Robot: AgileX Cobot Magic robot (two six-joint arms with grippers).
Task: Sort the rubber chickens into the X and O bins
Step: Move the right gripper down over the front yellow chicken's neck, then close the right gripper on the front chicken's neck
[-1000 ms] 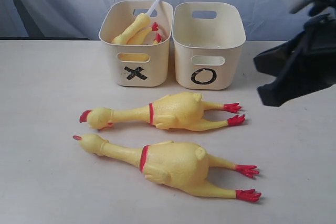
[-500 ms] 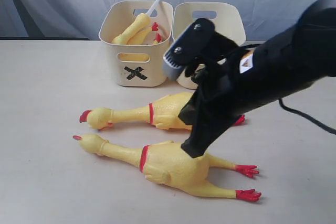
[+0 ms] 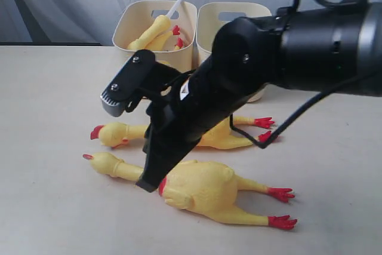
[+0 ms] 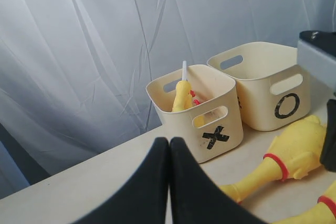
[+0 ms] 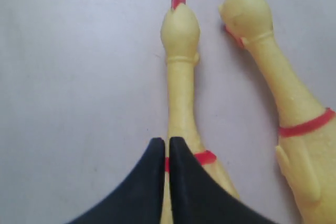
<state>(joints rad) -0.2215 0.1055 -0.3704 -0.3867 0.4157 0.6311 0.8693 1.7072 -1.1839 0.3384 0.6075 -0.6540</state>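
The right gripper [image 5: 168,141] is clenched, its two black fingers pressed together and holding nothing. It hangs over the neck of the near large chicken [image 3: 203,186], at the red band (whether it touches the rubber I cannot tell). This chicken lies on its side on the table [image 3: 54,88], and the second large chicken [image 3: 119,132] lies just behind it, partly hidden by the arm. The smaller chickens [image 3: 152,33] stand inside the X bin [image 4: 178,124]. The O bin [image 4: 262,90] stands just beside it. The left gripper [image 4: 169,140] is also clenched and holds nothing, well apart from the bins.
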